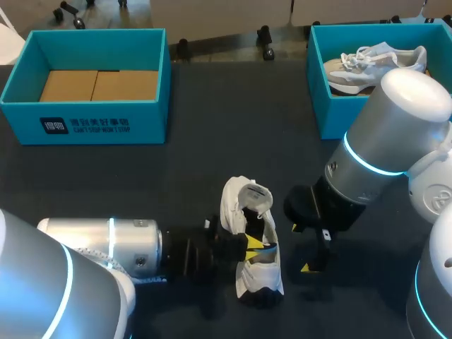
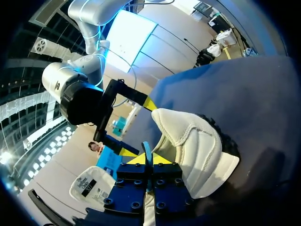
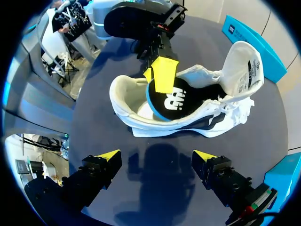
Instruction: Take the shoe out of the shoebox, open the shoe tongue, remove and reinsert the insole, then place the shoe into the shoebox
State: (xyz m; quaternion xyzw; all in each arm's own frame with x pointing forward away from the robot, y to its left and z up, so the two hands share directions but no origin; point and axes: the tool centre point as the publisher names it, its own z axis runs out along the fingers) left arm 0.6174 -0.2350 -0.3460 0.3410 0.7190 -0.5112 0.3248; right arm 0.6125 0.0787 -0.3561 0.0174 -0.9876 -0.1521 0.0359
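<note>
Closest in, the left jaws are pinched shut on the edge of the dark insole, which sits half raised inside the shoe. That shoe sits upright on the desk, tongue flipped wide open. Just beside it the right jaws hang spread wide over bare desk, touching nothing.

Progress, as I read it: shoe out of the box, done. Tongue open, done. The insole step is in hand, though I honestly can't tell if it's coming out or going back in. Seating it and boxing the shoe are left.

Further back, the counts: two teal shoeboxes, the left box with just brown cardboard inside, the right box holding a second shoe. So two shoes, two boxes, one insole showing.
</note>
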